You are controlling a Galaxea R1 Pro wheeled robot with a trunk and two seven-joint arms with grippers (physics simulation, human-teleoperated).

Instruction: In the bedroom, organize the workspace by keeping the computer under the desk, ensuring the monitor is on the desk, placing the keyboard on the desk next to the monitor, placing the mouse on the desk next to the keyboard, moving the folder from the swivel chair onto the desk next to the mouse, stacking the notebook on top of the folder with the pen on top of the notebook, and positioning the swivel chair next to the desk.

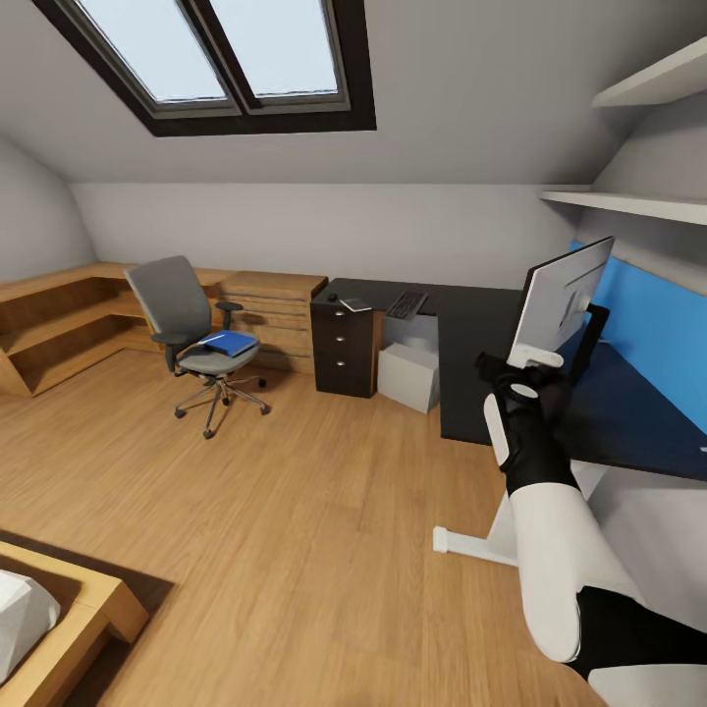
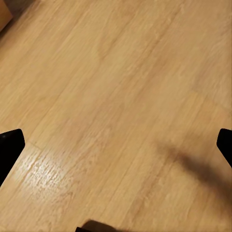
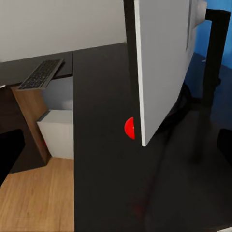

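The black desk [image 1: 486, 339] stands at the right, with the monitor [image 1: 562, 302] upright on it, its grey back toward me. My right gripper [image 1: 518, 373] hovers open at the monitor's lower corner. In the right wrist view the monitor [image 3: 164, 63] and its red dot [image 3: 129, 128] lie between the spread fingers of the right gripper [image 3: 116, 147]. The keyboard [image 1: 407, 304], the mouse [image 1: 332, 297] and the notebook [image 1: 355, 304] lie on the desk's far wing. Under it sits the computer [image 1: 409, 376]. The blue folder [image 1: 231, 343] rests on the swivel chair [image 1: 187, 329]. My left gripper [image 2: 116, 145] hangs open over bare floor.
A black drawer unit [image 1: 344, 349] supports the desk's left end, beside a light-wood chest [image 1: 270, 309]. A blue panel [image 1: 648, 324] backs the desk, with white shelves [image 1: 638, 201] above. A bed corner [image 1: 69, 609] shows at the lower left. Wooden floor [image 1: 295, 511] lies between.
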